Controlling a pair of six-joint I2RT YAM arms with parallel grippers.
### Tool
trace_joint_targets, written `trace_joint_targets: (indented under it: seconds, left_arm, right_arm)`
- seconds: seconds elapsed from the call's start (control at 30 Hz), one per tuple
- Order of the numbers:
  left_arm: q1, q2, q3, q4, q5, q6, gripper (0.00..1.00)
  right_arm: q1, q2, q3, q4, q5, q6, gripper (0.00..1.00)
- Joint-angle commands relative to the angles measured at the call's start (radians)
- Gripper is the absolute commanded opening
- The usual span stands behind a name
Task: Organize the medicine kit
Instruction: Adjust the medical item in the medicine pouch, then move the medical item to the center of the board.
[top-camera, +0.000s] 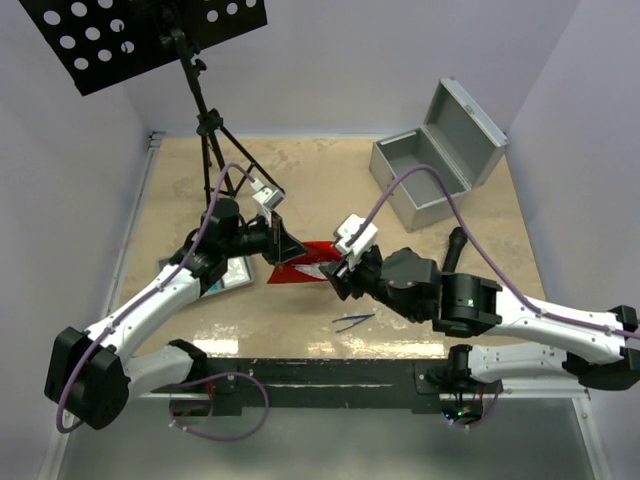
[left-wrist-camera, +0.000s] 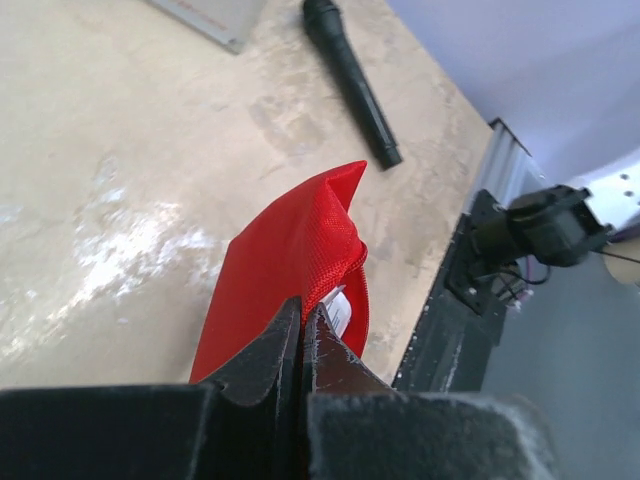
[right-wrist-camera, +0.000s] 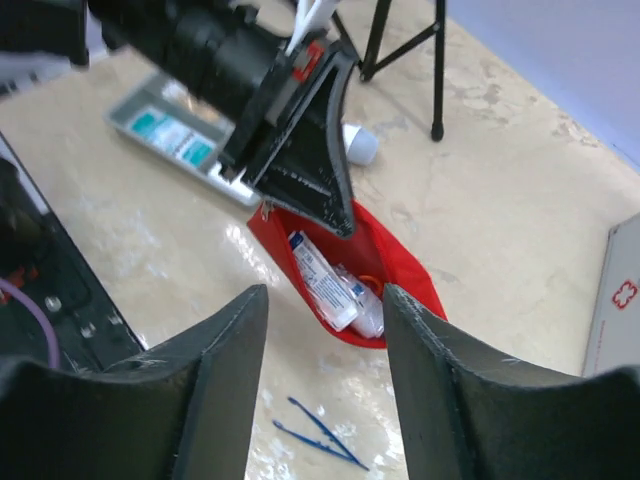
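Note:
The red pouch (top-camera: 303, 268) hangs in the air over mid-table with its mouth open towards my right arm. In the left wrist view my left gripper (left-wrist-camera: 302, 315) is shut on the pouch's upper edge (left-wrist-camera: 300, 240) and holds the mouth up. Inside the pouch (right-wrist-camera: 400, 265) are a white tube-like pack (right-wrist-camera: 322, 278) and a wrapped roll (right-wrist-camera: 365, 310). My right gripper (right-wrist-camera: 323, 292) is open just in front of the mouth, with nothing between its fingers. The silver-grey metal case (top-camera: 435, 160) stands open at the back right. The grey divided tray (top-camera: 228, 275) sits under the left arm.
Blue tweezers (top-camera: 352, 321) lie near the front edge, in front of the pouch. A black marker-like stick (top-camera: 455, 245) lies right of the pouch. A black tripod stand (top-camera: 215, 130) rises at the back left. A small white bottle (right-wrist-camera: 360, 145) rests behind the pouch.

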Motion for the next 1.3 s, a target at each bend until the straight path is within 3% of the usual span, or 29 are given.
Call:
trace_joint_targets:
  seconds: [0.0, 0.2, 0.47, 0.57, 0.77, 0.9, 1.03, 1.27]
  left_arm:
    - [0.019, -0.020, -0.016, -0.018, -0.176, 0.002, 0.00]
    - [0.022, -0.112, -0.030, -0.104, -0.397, 0.005, 0.00]
    - [0.022, -0.226, -0.077, -0.116, -0.537, -0.012, 0.00]
    - [0.023, -0.239, -0.094, -0.112, -0.540, -0.010, 0.00]
    - [0.023, -0.239, -0.137, -0.087, -0.520, -0.024, 0.00]
    - [0.023, -0.245, -0.160, -0.073, -0.514, -0.035, 0.00]
    - [0.023, -0.249, -0.171, -0.066, -0.506, -0.036, 0.00]
    - [0.023, -0.267, -0.186, -0.067, -0.498, -0.027, 0.00]
  right_arm:
    - [-0.011, -0.044, -0.060, 0.051, 0.113, 0.203, 0.57]
    - [-0.171, 0.005, -0.176, 0.024, -0.031, 0.453, 0.56]
    - [-0.175, 0.057, -0.319, 0.041, -0.195, 0.657, 0.57]
    - [-0.175, 0.049, -0.374, 0.039, -0.249, 0.700, 0.63]
    - [-0.163, 0.082, -0.411, -0.004, -0.241, 0.777, 0.87]
    - [-0.142, 0.086, -0.442, -0.013, -0.227, 0.882, 0.87]
    - [-0.142, 0.048, -0.544, 0.071, -0.322, 1.005, 0.82]
    - [-0.142, 0.029, -0.658, 0.107, -0.358, 1.094, 0.76]
